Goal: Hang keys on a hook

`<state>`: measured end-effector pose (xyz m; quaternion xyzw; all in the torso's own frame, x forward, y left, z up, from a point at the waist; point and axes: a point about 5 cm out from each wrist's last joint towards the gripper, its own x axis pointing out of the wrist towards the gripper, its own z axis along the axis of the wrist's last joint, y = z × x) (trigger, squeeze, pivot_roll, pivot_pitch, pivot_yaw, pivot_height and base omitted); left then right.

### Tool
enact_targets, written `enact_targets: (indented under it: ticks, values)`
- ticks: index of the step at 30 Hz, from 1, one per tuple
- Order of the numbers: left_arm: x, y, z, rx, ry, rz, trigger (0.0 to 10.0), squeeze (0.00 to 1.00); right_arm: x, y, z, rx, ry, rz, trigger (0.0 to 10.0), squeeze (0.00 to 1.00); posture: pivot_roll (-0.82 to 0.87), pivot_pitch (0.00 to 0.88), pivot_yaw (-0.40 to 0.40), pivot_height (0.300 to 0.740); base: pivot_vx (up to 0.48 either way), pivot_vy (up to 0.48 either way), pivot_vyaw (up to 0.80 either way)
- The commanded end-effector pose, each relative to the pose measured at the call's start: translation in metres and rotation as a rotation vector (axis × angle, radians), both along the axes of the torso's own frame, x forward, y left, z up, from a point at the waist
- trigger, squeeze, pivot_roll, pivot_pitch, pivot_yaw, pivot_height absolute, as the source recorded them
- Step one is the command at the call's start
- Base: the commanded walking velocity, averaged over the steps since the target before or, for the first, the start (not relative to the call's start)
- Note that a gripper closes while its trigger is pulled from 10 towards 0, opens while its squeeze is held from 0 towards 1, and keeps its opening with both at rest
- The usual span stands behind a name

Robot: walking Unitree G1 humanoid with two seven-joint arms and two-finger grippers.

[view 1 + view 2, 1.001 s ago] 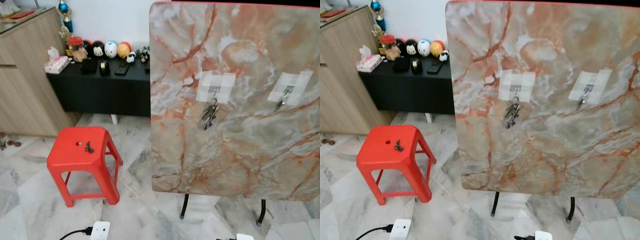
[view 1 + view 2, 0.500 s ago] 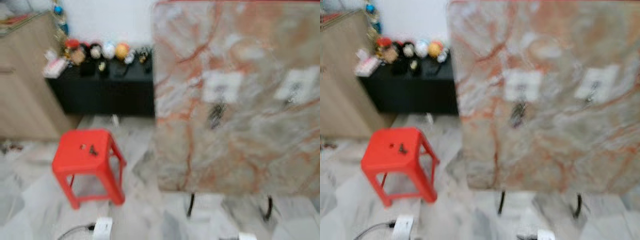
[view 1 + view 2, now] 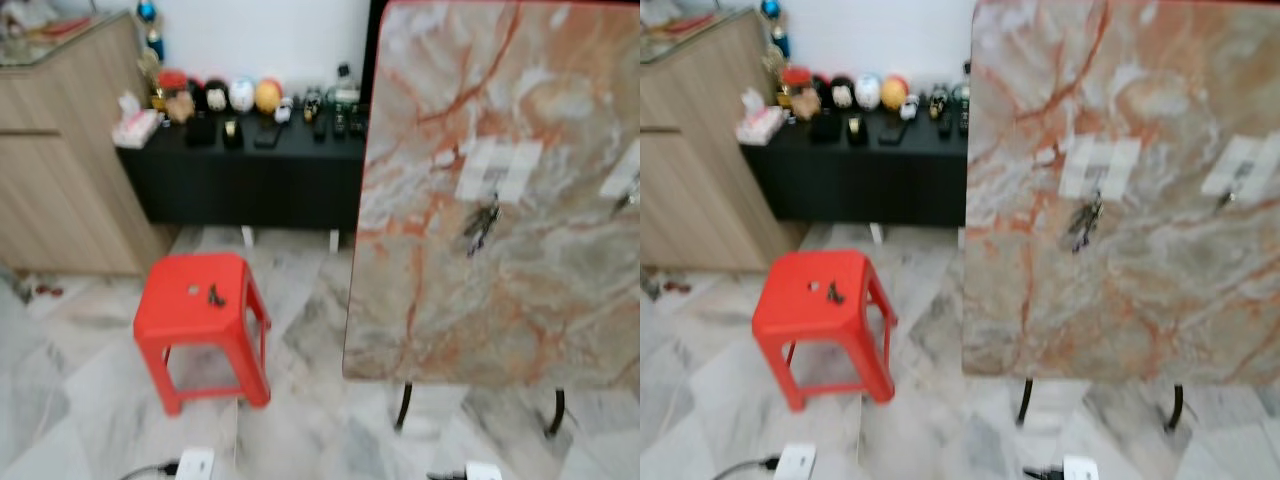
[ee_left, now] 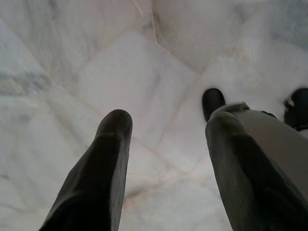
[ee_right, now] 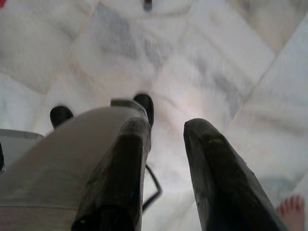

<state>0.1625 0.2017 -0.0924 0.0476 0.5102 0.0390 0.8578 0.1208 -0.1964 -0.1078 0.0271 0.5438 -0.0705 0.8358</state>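
Keys (image 3: 214,295), a small dark bunch, are sitting on the seat of the red stool (image 3: 199,325), right by the little hole in the middle. Too blurry to make out single keys or a ring. Another dark bunch (image 3: 482,225) already hangs from a hook (image 3: 1098,185) taped onto the upended marble tabletop (image 3: 520,300), which stands on its edge to the stool's right. A second taped hook (image 3: 1238,172) sits further right with something small dangling on it, hard to tell what, and it's cut off at the frame edge in the left eye view.

Behind the stool there's a black low cabinet (image 3: 240,180) with a row of round toy figures (image 3: 240,95), plus a wooden cabinet (image 3: 60,160) at the left.

Both arms just hang over the marble floor (image 4: 120,72). Left tool (image 4: 166,127) has its fingers spread wide, holding nothing. Right tool (image 5: 166,132) has a narrower gap, also holding nothing.
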Motion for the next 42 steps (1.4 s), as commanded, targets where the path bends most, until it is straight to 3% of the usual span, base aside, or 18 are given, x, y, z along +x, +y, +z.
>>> enact_targets:
  ticks: [1,42]
  values:
    - [-0.0047,-0.0012,-0.0021,-0.005,0.014,0.0,10.0,0.0,-0.0018,0.0002,-0.0006,0.001,0.006,-0.004,10.0,0.0,-0.08,0.0,0.014,0.74,0.0,0.281,0.0]
    - [-0.0045,-0.0011,-0.002,-0.008,0.013,0.005,10.0,0.0,-0.001,0.0004,-0.0003,0.004,-0.001,-0.004,10.0,0.0,-0.07,0.0,0.014,0.74,0.0,0.281,0.0]
